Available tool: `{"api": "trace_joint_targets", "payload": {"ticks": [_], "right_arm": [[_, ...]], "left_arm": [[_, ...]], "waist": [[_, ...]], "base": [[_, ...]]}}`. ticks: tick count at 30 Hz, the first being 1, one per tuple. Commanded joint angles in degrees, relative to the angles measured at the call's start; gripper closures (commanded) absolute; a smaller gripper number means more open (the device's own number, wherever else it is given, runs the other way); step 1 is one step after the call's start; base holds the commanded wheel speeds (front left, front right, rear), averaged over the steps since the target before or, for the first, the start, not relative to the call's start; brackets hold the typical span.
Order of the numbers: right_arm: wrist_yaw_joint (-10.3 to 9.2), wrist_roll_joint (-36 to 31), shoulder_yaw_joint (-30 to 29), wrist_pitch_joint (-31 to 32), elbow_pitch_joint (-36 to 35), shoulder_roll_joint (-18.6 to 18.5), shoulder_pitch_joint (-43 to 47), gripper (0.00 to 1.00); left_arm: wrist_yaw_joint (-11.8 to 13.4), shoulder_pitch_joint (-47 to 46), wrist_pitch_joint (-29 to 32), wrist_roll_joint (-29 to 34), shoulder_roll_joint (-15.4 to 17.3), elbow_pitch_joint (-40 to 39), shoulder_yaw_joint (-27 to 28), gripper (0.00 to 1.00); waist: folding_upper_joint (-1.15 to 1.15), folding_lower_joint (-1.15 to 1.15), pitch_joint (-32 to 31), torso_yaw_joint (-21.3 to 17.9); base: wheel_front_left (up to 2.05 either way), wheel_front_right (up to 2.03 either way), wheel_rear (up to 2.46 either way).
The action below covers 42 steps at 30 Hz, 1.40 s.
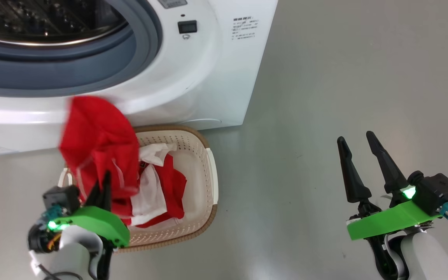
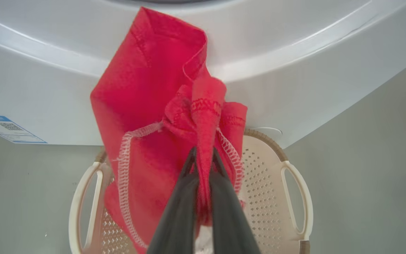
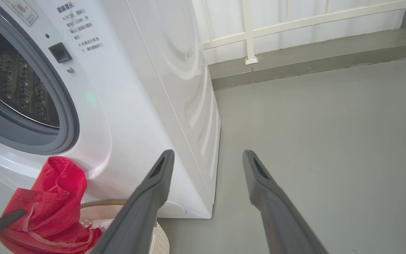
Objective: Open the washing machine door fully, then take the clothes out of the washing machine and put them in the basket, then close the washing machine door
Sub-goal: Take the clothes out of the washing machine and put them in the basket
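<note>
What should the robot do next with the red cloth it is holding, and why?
Probably open the left gripper and let go, perhaps after dipping a little. Its fingers are shut on the red garment, which hangs over the basket where red and white clothes already lie, so releasing here should drop it in.

The washing machine [image 1: 208, 77] is finished in glossy white, its seal [image 1: 72, 74] made of matt grey rubber and its drum [image 1: 33, 19] of shiny perforated metal. The clothes [image 1: 95, 136] are shown as red cloth with white stitching. The basket [image 1: 208, 163] is moulded in cream perforated plastic; the floor [image 1: 344, 77] is smooth and grey
</note>
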Motion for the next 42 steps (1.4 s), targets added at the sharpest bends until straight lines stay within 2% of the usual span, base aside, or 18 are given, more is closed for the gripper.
{"api": "trace_joint_targets", "payload": {"ticks": [1, 10, 25, 33, 34, 35, 37, 38, 39, 40, 41, 42], "right_arm": [[0.42, 0.34, 1.23, -0.37, -1.44, -0.44, 0.88, 0.00], [0.42, 0.22, 1.55, -0.37, -1.90, -0.30, -1.17, 0.00], [0.42, -0.28, 0.94, -0.37, -3.05, -0.09, -3.98, 0.00], [0.42, -0.54, 1.03, -0.37, -3.09, -0.02, -5.09, 0.00], [0.42, -0.56, 1.02, -0.37, -3.05, -0.01, -5.14, 0.00], [0.42, -0.58, 0.98, -0.37, -3.00, -0.01, -5.16, 0.00], [0.42, -0.63, 0.89, -0.37, -2.92, 0.02, -5.13, 0.00], [0.42, -0.64, 0.85, -0.37, -2.89, 0.03, -5.10, 0.00], [0.42, -0.64, 0.82, -0.37, -2.86, 0.04, -5.09, 0.00], [0.42, -0.63, 0.83, -0.37, -2.79, 0.04, -5.08, 0.00], [0.42, -0.62, 0.81, -0.37, -2.69, 0.04, -5.06, 0.00], [0.42, -0.60, 0.81, -0.37, -2.60, 0.04, -5.02, 0.00]], "left_arm": [[-0.27, 0.98, -0.70, -0.08, 1.07, 0.64, 0.50, 1.00], [-0.31, -3.04, -0.70, -1.51, 0.56, 9.30, -3.05, 1.00], [-0.32, -10.03, -0.70, -1.92, 1.51, 13.25, -4.63, 1.00], [-0.33, -13.06, -0.70, -2.27, 1.53, 16.17, -4.67, 1.00], [-0.33, -13.26, -0.70, -2.36, 1.55, 16.34, -4.67, 0.93], [-0.33, -13.36, -0.70, -2.47, 1.57, 16.35, -4.65, 0.78], [-0.33, -13.34, -0.70, -2.64, 1.60, 16.26, -4.67, 0.62], [-0.33, -13.28, -0.70, -2.79, 1.62, 16.12, -4.71, 0.50], [-0.33, -13.18, -0.70, -2.94, 1.69, 15.92, -4.74, 0.22], [-0.33, -13.03, -0.70, -3.11, 1.75, 15.74, -4.78, 0.07], [-0.33, -12.83, -0.70, -3.25, 1.79, 15.56, -4.86, 0.00], [-0.33, -12.58, -0.70, -3.43, 1.83, 15.31, -4.90, 0.00]], "waist": [[0.00, 0.00, 0.91, -0.05], [0.00, 0.00, 4.87, -0.86], [0.00, 0.00, 11.92, -1.83], [0.00, 0.00, 13.34, -1.95], [0.00, 0.00, 13.29, -1.97], [0.00, 0.00, 13.21, -1.98], [0.00, 0.00, 12.98, -1.97], [0.00, 0.00, 12.87, -1.95], [0.00, 0.00, 12.74, -1.92], [0.00, 0.00, 12.56, -1.89], [0.00, 0.00, 12.26, -1.82], [0.00, 0.00, 11.94, -1.77]], "base": [[0.00, 0.00, 0.00], [0.00, 0.00, 0.00], [0.00, 0.00, 0.00], [0.00, 0.00, 0.00], [0.00, 0.00, 0.00], [0.00, 0.00, 0.00], [0.00, 0.00, 0.00], [0.00, 0.00, 0.00], [0.00, 0.00, 0.00], [0.00, 0.00, 0.00], [0.00, 0.00, 0.00], [0.00, 0.00, 0.00]]}}
